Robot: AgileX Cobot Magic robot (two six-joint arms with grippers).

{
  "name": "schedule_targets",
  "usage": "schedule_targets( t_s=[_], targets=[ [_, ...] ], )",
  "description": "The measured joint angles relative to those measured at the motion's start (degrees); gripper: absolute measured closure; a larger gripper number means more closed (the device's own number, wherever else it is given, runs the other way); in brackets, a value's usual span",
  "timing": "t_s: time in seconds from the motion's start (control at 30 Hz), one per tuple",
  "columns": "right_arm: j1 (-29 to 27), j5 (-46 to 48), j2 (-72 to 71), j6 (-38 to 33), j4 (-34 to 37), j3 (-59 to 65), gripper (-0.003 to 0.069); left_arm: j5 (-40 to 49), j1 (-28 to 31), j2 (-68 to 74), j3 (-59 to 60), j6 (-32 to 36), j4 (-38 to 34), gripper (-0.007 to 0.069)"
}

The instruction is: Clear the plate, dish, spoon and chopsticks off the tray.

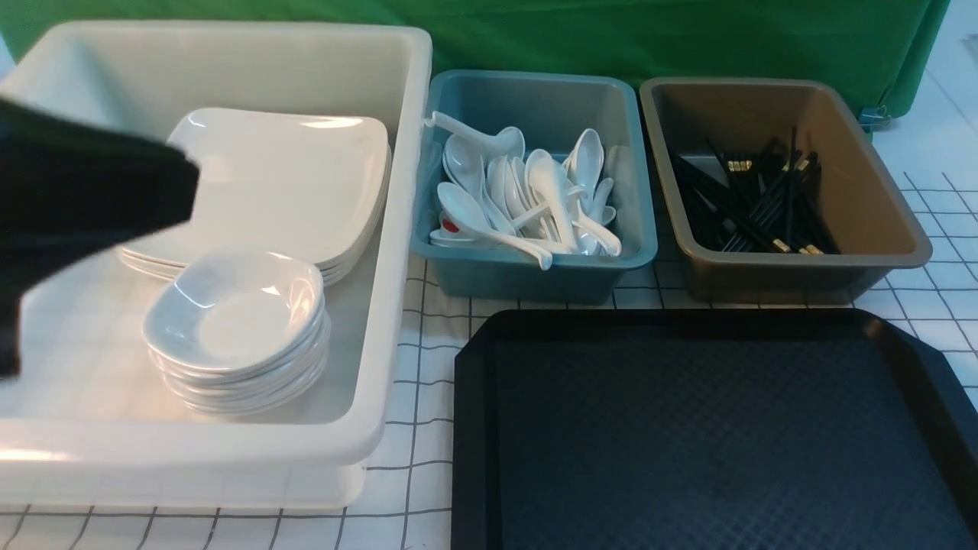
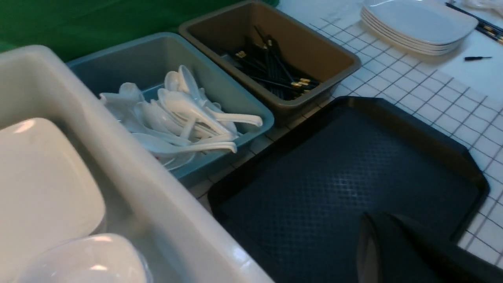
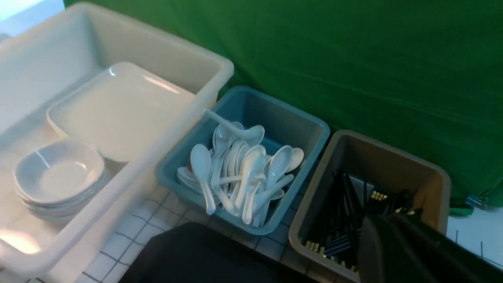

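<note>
The black tray (image 1: 710, 428) lies bare on the checked tablecloth, with nothing on its diamond-pattern surface. Squarish white plates (image 1: 283, 176) are stacked in the white tub (image 1: 397, 229), with a pile of small deep dishes (image 1: 237, 321) in front of them. White spoons (image 1: 527, 198) fill the blue tub (image 1: 642, 229). Black chopsticks (image 1: 756, 206) lie in the brown tub (image 1: 879, 206). My left arm (image 1: 76, 191) is a dark blur over the white tub. The left gripper (image 2: 377, 228) hangs shut and empty above the white tub. The right gripper (image 3: 375, 228) is shut and empty over the brown tub (image 3: 393, 165).
A green cloth (image 1: 611, 30) hangs behind the tubs. In the left wrist view another stack of white plates (image 2: 416, 23) sits on the table beyond the tray, with loose chopsticks (image 2: 487, 27) and a small black object (image 2: 477, 58) beside it.
</note>
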Motion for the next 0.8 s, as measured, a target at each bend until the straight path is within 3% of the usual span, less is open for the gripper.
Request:
schedule_targets(
  t_s=[0.3, 0.5, 0.8],
  targets=[
    [0.0, -25.1, -30.7, 5.4, -0.9, 34.4, 0.0629, -8.0, 0.0, -15.4, 21.8, -1.0, 0.0, 0.0629],
    [0.0, -51.0, -46.4, 6.5, -1.0, 57.3, 0.0624, -20.7, 0.0, -18.5, 31.5, -1.2, -4.8, 0.0628],
    [0.0, -60.0, -50.5, 6.5, -1.0, 61.9, 0.0608, -25.0, 0.0, -18.5, 32.2, -1.0, -6.4, 0.0627]
  ],
)
